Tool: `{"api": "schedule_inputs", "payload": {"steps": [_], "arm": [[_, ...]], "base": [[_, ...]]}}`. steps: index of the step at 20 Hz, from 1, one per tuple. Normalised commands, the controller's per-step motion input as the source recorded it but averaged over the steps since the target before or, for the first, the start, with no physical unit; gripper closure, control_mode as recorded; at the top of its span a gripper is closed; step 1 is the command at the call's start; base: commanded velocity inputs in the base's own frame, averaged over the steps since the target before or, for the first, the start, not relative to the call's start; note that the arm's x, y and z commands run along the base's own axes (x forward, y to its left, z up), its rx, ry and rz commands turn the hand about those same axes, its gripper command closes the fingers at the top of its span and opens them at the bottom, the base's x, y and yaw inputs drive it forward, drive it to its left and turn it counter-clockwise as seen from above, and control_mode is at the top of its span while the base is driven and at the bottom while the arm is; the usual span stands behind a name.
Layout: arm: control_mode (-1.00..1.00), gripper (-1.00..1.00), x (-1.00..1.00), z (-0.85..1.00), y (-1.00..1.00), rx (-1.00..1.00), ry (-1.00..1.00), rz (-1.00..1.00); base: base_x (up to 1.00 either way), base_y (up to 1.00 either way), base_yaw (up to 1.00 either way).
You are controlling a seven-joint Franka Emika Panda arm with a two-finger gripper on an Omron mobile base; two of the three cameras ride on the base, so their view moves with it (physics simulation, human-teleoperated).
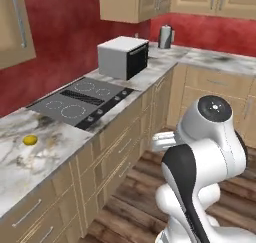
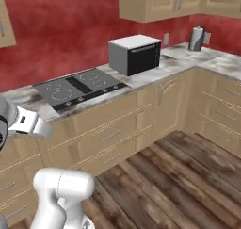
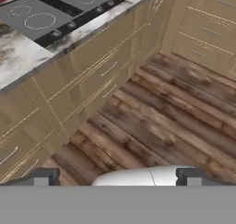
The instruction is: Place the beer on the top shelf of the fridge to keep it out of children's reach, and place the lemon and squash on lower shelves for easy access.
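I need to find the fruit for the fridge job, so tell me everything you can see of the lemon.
The lemon is a small, bright yellow oval with a smooth-looking skin. It lies on its own on the marbled grey-white counter, left of the black cooktop and apart from it. Nothing touches it but the counter. Stem and surface detail are too small to make out.

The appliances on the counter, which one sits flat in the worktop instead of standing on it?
The black cooktop with four ring burners; the grey microwave and the kettle stand upright on the marble.
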Motion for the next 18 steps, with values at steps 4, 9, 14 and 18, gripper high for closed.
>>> {"api": "schedule_inputs", "payload": {"steps": [4,9,14,18], "arm": [[1.0,-1.0,0.0,0.0,0.0,0.0,0.0,0.0],[1.0,-1.0,0.0,0.0,0.0,0.0,0.0,0.0],[1.0,-1.0,0.0,0.0,0.0,0.0,0.0,0.0],[1.0,-1.0,0.0,0.0,0.0,0.0,0.0,0.0]], "base": [[0.81,0.06,0.68],[0.68,0.13,0.7],[0.72,0.07,0.7],[0.93,0.0,0.65]]}}
